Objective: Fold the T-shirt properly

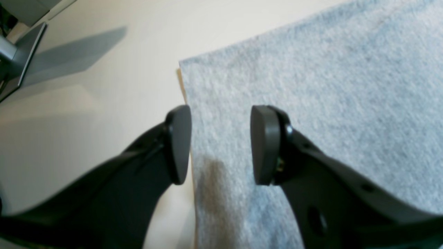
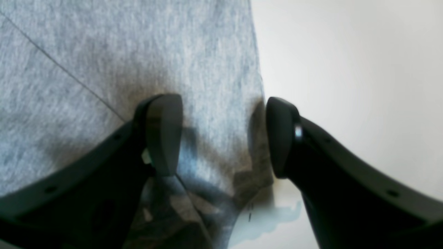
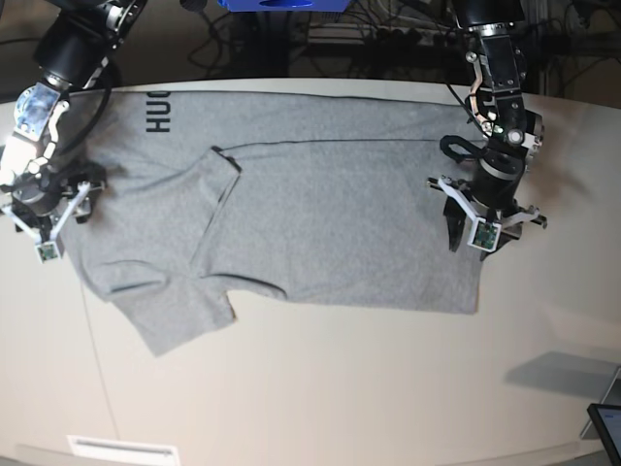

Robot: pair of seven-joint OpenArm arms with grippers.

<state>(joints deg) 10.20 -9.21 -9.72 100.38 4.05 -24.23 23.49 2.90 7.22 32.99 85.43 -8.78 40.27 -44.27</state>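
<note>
The heather-grey T-shirt (image 3: 340,223) lies spread across the cream table, with part of it folded over and black lettering (image 3: 158,110) showing at the far left. My left gripper (image 3: 481,233) is open over the shirt's right edge. In the left wrist view (image 1: 221,145) one finger is above the bare table and the other above the cloth (image 1: 311,86), near a corner. My right gripper (image 3: 44,231) is open at the shirt's left edge. In the right wrist view (image 2: 221,136) it straddles the edge of the cloth (image 2: 104,52), well above it, and holds nothing.
A dark flat device (image 3: 606,425) lies at the table's near right corner and also shows in the left wrist view (image 1: 20,52). A white label (image 3: 121,449) sits at the front left edge. Cables and a blue object (image 3: 281,4) lie behind the table.
</note>
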